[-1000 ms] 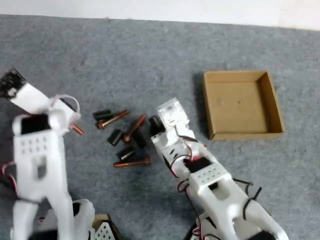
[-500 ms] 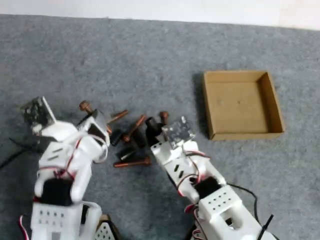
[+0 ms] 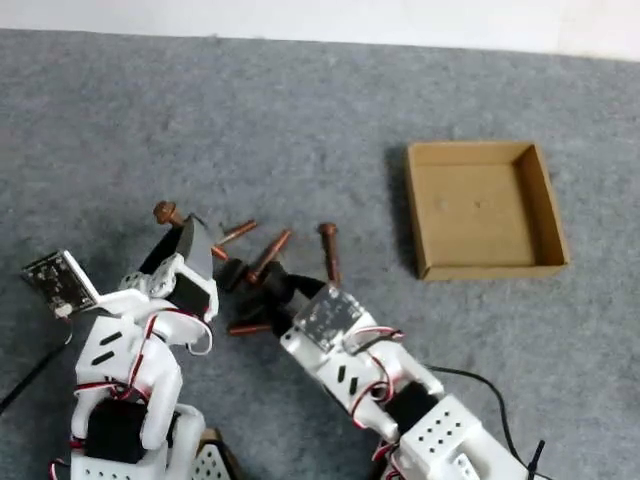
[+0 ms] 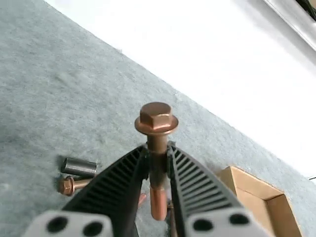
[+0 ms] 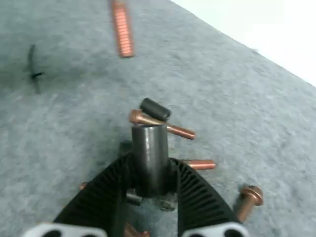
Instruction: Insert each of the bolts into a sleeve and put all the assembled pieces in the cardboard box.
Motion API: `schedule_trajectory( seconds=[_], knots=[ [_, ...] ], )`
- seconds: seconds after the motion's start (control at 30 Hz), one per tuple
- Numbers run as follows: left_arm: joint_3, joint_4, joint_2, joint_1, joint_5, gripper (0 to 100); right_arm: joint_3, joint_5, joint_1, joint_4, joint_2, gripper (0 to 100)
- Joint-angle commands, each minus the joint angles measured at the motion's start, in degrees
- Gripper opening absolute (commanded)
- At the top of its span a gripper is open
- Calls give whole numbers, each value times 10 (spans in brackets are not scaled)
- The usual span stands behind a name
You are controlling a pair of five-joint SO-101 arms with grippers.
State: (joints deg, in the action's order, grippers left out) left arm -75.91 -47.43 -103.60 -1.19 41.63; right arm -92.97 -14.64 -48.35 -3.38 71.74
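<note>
My left gripper (image 4: 158,150) had its jaws clamped on the shank of a copper bolt (image 4: 156,121). The hex head stood clear above the fingertips and the threaded end poked out below. Seen from above, this gripper sat well off to the left of the cardboard box (image 3: 485,268), the farther of my two from it. My right gripper (image 5: 150,170) was closed around a dark sleeve (image 5: 149,145), which stood up out of the jaws. It was nearer the box but still well apart from its left wall. Beyond both grippers, on the grey mat (image 3: 300,120), lay the loose bolts (image 3: 268,255), scattered left of the box. One of them had a short sleeve (image 5: 154,108) resting against it. A single bolt (image 3: 327,250) lay closest to the box, not touching it.
</note>
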Motion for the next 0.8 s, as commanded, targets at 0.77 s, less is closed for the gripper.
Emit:
schedule_trajectory(
  seconds=[0.77],
  knots=[
    [-35,1,-4,-121,-3,7,-8,-11,-11,14,45,5]
  ],
)
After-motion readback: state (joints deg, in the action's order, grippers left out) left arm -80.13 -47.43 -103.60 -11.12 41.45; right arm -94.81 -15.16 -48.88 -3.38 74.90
